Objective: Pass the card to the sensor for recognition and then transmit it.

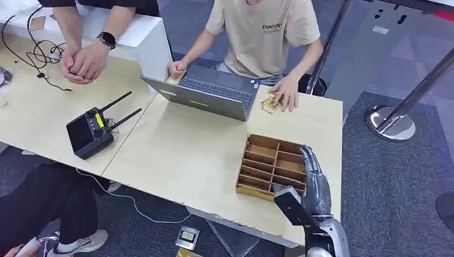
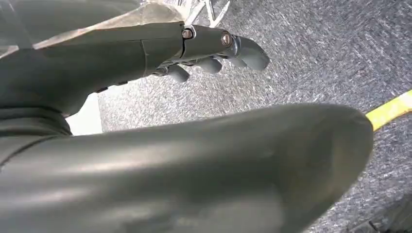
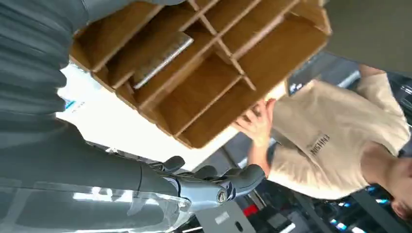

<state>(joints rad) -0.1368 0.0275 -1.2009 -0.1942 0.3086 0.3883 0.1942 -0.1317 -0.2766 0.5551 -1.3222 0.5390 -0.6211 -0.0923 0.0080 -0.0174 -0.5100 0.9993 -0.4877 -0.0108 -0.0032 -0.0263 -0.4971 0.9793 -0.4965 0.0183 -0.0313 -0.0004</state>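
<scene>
Both hands hold nothing: the left hand (image 2: 214, 53) hangs over carpet with fingers loosely curled, the right hand (image 1: 313, 171) extends beside the wooden divider box (image 1: 270, 166). Farther off, a person's hand (image 1: 286, 96) covers the card (image 1: 269, 104) beside the laptop (image 1: 211, 96).

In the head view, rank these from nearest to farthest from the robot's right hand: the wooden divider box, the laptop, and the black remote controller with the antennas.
1. Wooden divider box: directly under and beside the right hand, at the table's near right.
2. Laptop: beyond the box, by the table's far edge in front of the seated person.
3. Black remote controller: far across the table to the left.
</scene>
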